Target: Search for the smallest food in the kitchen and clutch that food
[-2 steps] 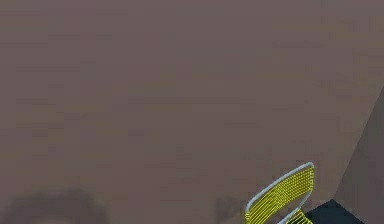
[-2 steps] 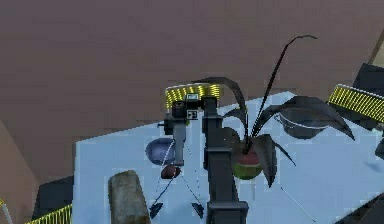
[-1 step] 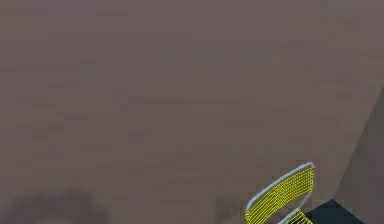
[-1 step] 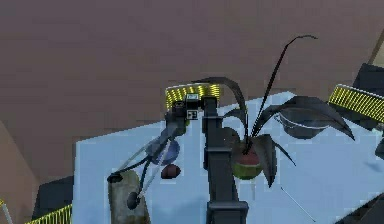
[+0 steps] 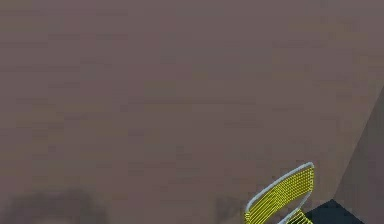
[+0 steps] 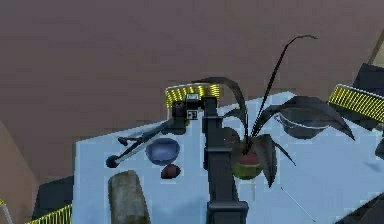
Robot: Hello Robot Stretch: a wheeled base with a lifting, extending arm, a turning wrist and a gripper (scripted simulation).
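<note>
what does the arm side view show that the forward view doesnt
Arm side view: the arm and its tool, a pale blue table with a potted plant, a blue rounded thing, a small dark red thing and a brownish lump. Forward view: a long bare stretch of brown wall. Both: brown wall and yellow mesh chairs.
</note>
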